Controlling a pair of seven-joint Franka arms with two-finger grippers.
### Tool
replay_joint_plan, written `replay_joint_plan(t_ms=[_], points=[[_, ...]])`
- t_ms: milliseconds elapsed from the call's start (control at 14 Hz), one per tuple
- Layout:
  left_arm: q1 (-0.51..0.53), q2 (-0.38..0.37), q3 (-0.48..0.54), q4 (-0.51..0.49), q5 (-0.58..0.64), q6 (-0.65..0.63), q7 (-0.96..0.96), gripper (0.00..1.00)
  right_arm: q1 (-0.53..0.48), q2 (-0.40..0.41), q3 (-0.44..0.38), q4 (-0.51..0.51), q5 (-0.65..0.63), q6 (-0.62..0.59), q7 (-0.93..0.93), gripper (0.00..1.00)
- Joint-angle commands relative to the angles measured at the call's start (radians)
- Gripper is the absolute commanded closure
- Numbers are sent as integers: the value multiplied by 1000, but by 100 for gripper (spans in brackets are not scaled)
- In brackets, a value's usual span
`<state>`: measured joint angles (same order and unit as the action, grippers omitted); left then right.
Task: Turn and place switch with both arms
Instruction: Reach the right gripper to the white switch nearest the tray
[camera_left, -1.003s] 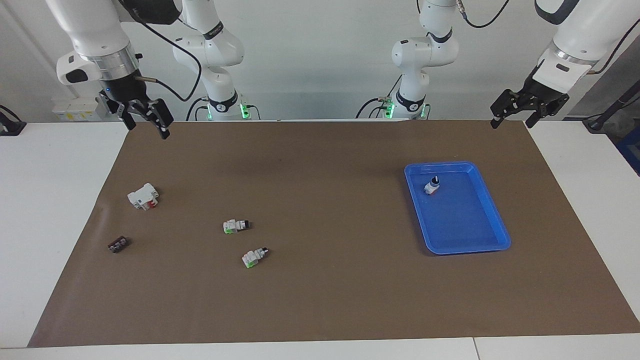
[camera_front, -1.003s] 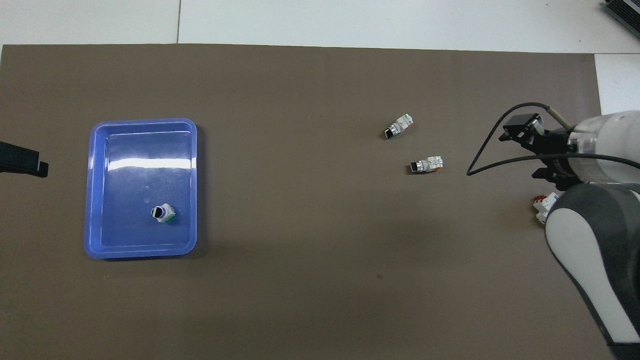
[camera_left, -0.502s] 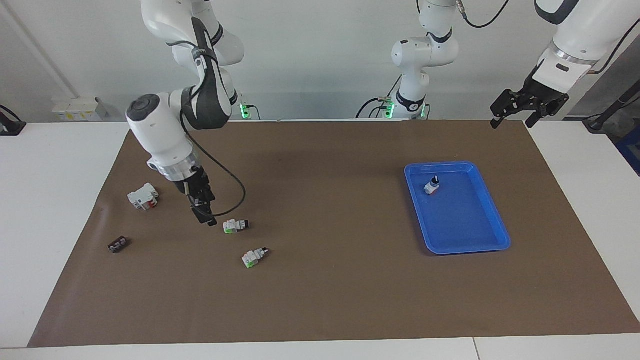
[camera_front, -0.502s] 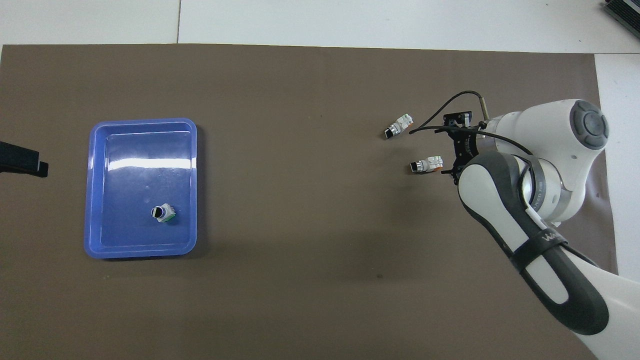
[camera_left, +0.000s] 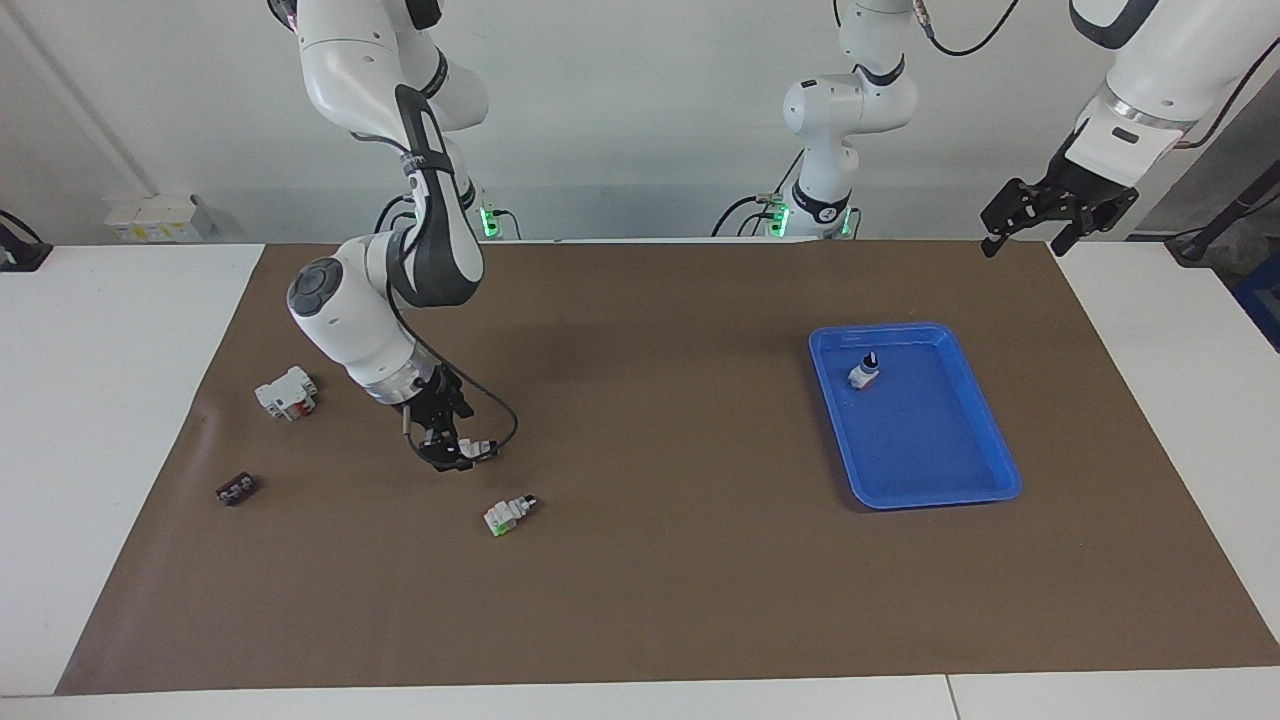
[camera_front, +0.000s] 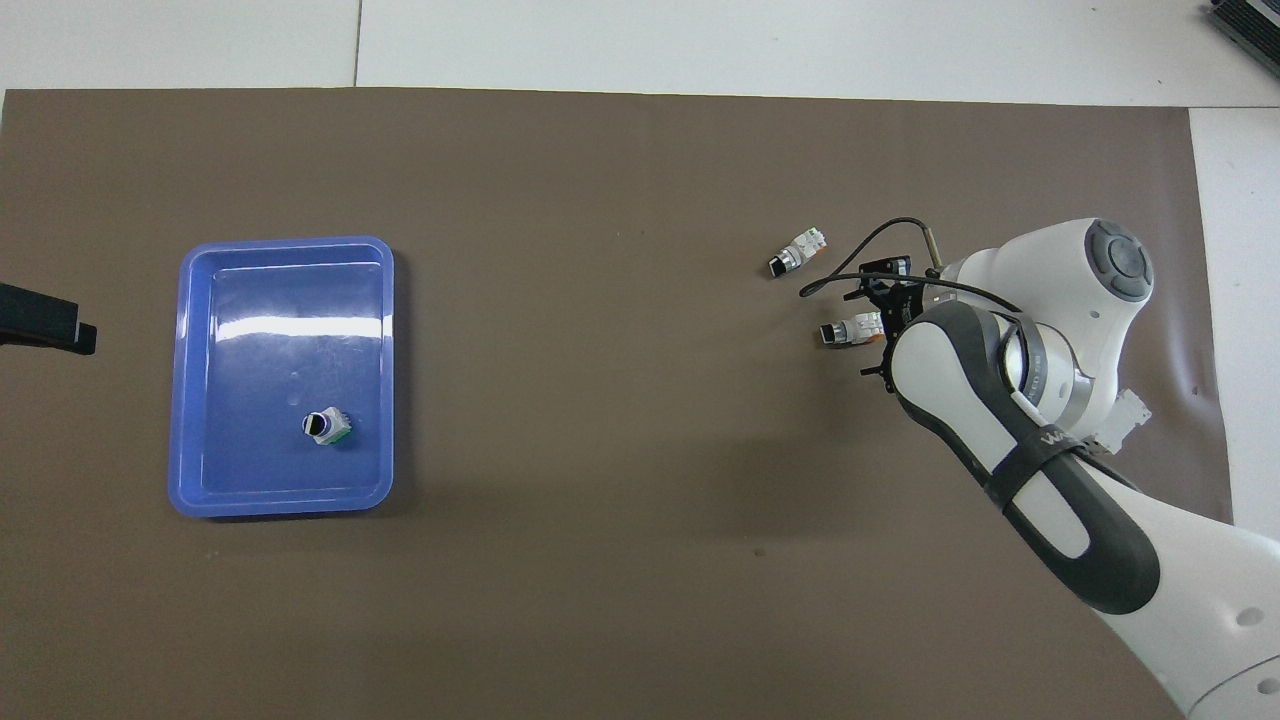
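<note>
Now the right gripper (camera_left: 452, 452) has dropped fast from up by its own end of the bench to low over the mat, right at the nearer switch (camera_front: 850, 331), so the pick looks about to start but no grip yet. Its fingers (camera_front: 878, 295) are spread wide; they straddle the green end of that switch, body between them, black knob poking out toward the blue tray (camera_left: 1000, 470). Contact not clear, switch looks flat on the mat. Second switch (camera_left: 508, 514) lies just beside it, farther from the robots, untouched. Third switch (camera_left: 864, 372) already stands in the tray, knob up. Left gripper (camera_left: 1050, 212) has not moved, waits up high above the mat's edge, on the outer side of the tray, fingers wide, holding nothing. White block with red part (camera_left: 286, 392) and small black strip (camera_left: 236, 488) sit well apart from the tray, at the right arm's end
</note>
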<state>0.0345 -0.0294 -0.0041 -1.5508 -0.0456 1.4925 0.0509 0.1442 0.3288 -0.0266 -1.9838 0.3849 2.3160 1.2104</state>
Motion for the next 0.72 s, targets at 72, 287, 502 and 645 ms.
replay_joint_plan(t_ms=[72, 287, 502, 645], points=[[-2, -30, 3, -35, 21, 8, 11, 0, -12, 1, 1, -13, -3, -12, -60, 0], [-2, -30, 3, -35, 19, 8, 11, 0, -28, 9, 1, -15, -14, -6, -86, 0], [-2, -30, 3, -35, 21, 8, 11, 0, -37, 13, 1, -13, -14, 2, -83, 0], [-2, -30, 3, -35, 21, 8, 11, 0, -32, 15, 2, -15, -11, 5, -77, 0]])
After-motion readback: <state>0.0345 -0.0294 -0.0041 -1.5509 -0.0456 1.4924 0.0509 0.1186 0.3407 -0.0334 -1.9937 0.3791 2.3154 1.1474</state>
